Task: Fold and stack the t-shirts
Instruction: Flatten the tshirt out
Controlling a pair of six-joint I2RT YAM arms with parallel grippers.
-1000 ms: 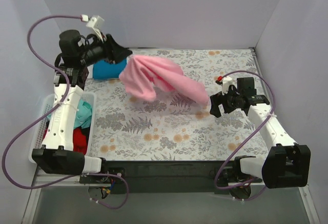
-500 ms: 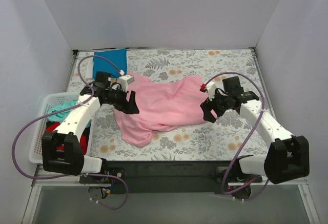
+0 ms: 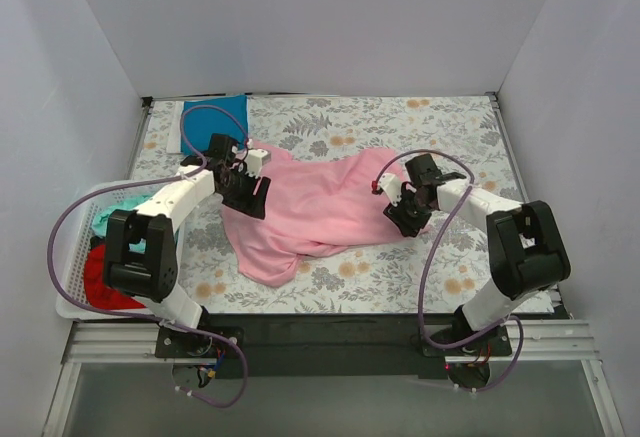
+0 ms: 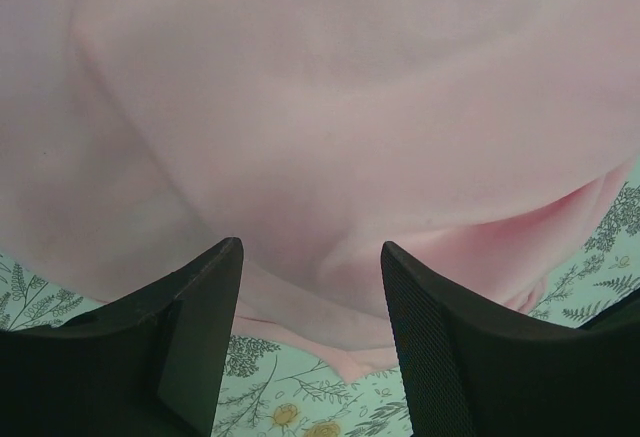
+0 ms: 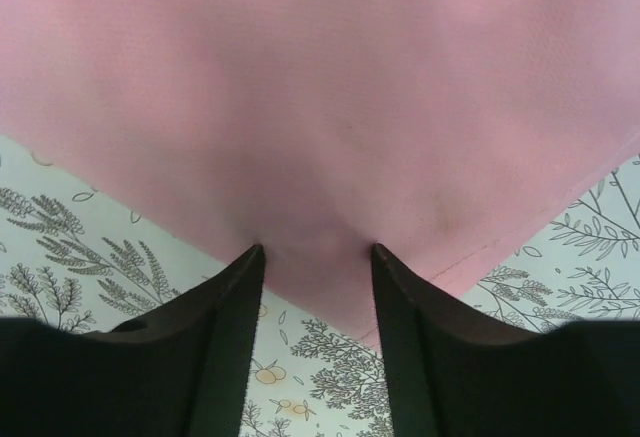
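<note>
The pink shirt (image 3: pixel 318 209) lay lengthwise between both claws: left claw (image 3: pixel 246 189) unclenched over its left end, right claw (image 3: pixel 403 215) closing on its right edge.

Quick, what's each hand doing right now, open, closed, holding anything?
Left hand: jaws apart over the pink t-shirt; grip cannot be told.
Right hand: pink cloth between its fingers; grip cannot be told.

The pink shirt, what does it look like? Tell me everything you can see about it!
The soft light pink cloth t-shirt lies spread but rumpled on the fern-and-flower printed cloth, not yet folded. It looks thin and floppy, with creases and one corner drooping toward the near edge. The left gripper sits at its left edge and the right gripper at its right edge, each with cloth between parted jaws. Nothing else touches it.
</note>
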